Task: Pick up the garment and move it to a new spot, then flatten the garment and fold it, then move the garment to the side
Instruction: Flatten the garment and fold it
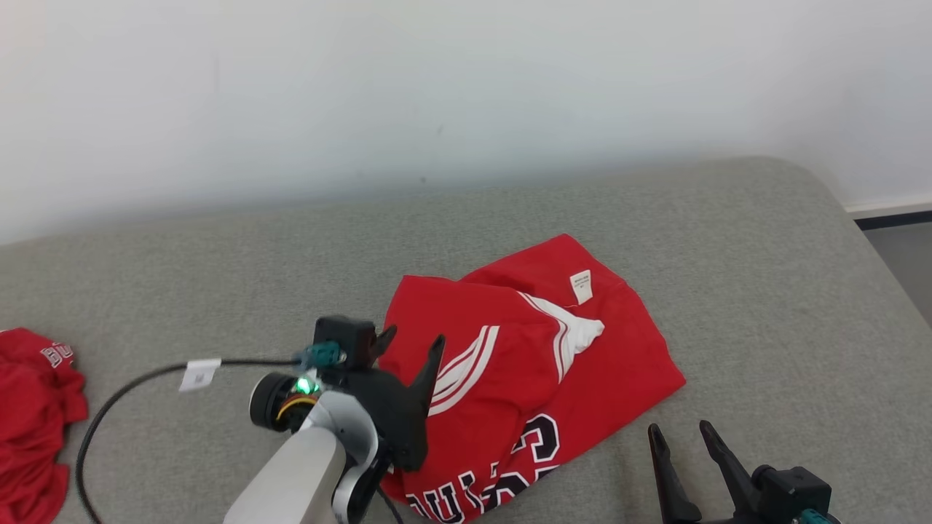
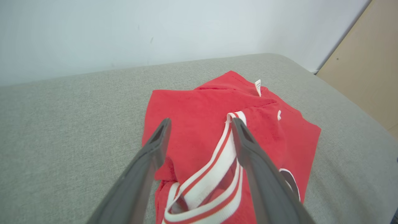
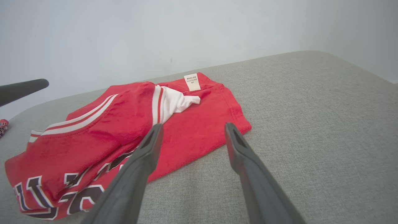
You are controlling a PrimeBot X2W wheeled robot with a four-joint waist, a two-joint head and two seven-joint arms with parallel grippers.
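Far left: a second red garment [image 1: 33,415] is lying bunched at the edge of the grey cushion [image 1: 655,211], white lettering showing, well apart from everything else. Next, a black cable [image 1: 116,397] with a white tag [image 1: 199,374] is curving across the weave toward the left arm. The left gripper [image 1: 413,339] is hanging over the left edge of the garment [image 1: 568,371], both dark fingers spread wide, nothing pinched. In the left wrist view, the white-and-red striped trim [image 2: 211,174] is running through the gap between the fingers [image 2: 146,168]. The garment is sitting centre-right on the cushion, loosely folded into a rumpled, roughly four-sided stack. It's red, fuzzy-looking fabric with striped bands and black letters outlined in white along the near edge. A small white label [image 1: 580,286] is showing near the far corner. The right gripper [image 1: 681,429] is hovering just off the garment's near right edge, over bare cushion, fingers apart, gripping nothing. The cushion is reading as coarse grey woven fabric, its far right corner rounded, and a plain white wall [image 1: 437,87] is standing behind.
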